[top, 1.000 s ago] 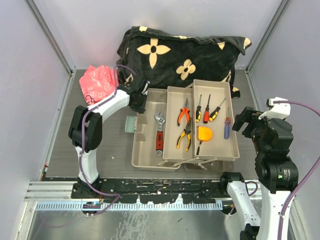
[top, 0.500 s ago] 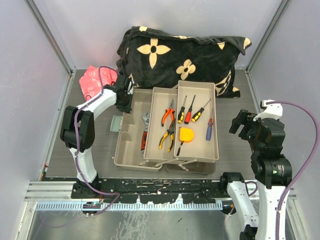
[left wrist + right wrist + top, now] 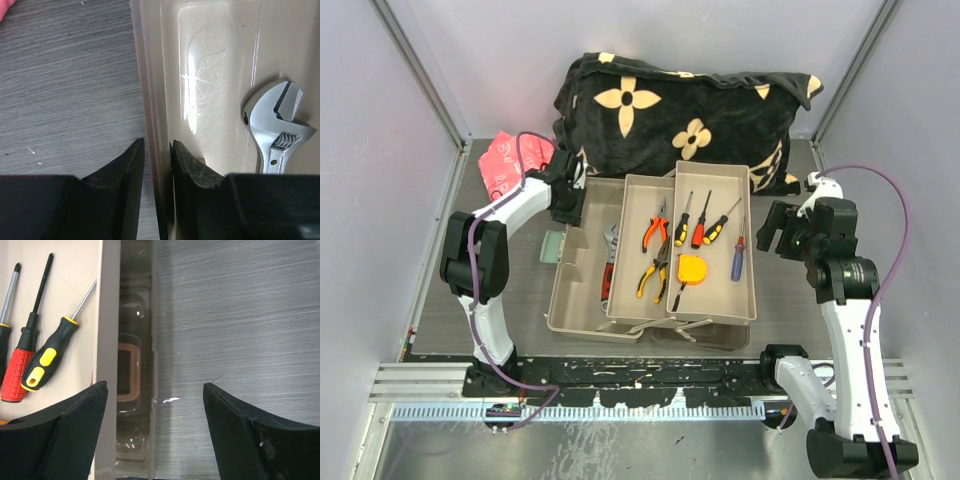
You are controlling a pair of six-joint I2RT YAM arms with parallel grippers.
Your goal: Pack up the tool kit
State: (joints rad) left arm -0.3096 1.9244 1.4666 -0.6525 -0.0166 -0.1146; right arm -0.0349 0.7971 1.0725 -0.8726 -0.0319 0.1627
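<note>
Grey table (image 3: pixel 440 290) from above carries the open toolbox (image 3: pixel 578 285) at its middle, before a flowered blanket (image 3: pixel 660 120); from the left wrist, the left gripper (image 3: pixel 157 145) is opening around the toolbox wall near the wrench (image 3: pixel 275 130); from the right wrist, the right gripper (image 3: pixel 155 386) stands spread wide above the toolbox edge

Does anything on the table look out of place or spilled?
Nothing is spilled: the wrench, pliers and screwdrivers lie inside the toolbox. Only the crumpled red bag at the back left, beside the blanket, looks foreign.
</note>
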